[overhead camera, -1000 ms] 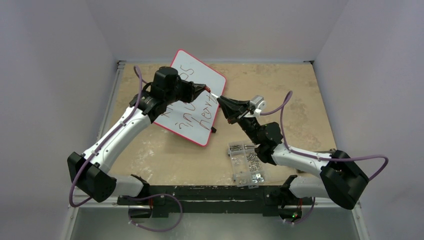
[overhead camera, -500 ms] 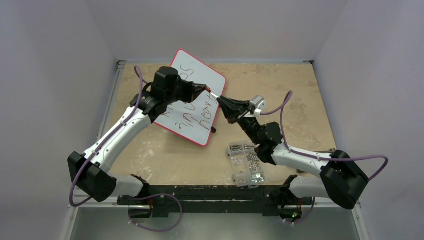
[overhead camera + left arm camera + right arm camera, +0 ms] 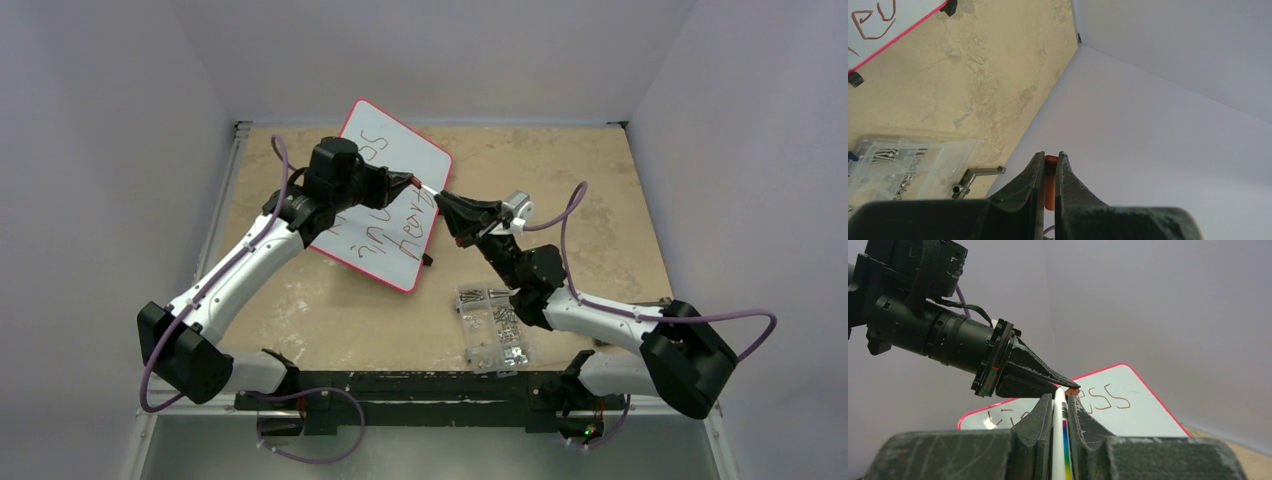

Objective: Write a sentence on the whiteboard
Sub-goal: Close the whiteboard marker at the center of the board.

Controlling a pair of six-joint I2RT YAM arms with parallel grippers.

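Red-rimmed whiteboard [image 3: 415,160]: is lying on the far left part of the worktop [image 3: 570,190], turned at an angle, with the left arm reaching over it.
Sentence [image 3: 390,238]: is showing as dark handwriting in three lines. "in" and "heart" are reading clearly from above, while the left arm is hiding most of the top line.
Left hand [image 3: 412,182]: is pinching a small orange-red cap [image 3: 1050,182] between narrow fingers, above the board's right edge.
Right hand [image 3: 445,200]: is clamping a white marker [image 3: 1060,440], its tip pointing at the left hand.
Meeting point: the cap is sitting right at the marker's tip. Whether it is seated, I cannot tell.
Done: the writing is looking complete, since the marker is hovering off the board.
Left to do: probably only pressing the cap home and setting the marker down.
Screw box [image 3: 492,325]: is sitting by the right arm, apart from the board.
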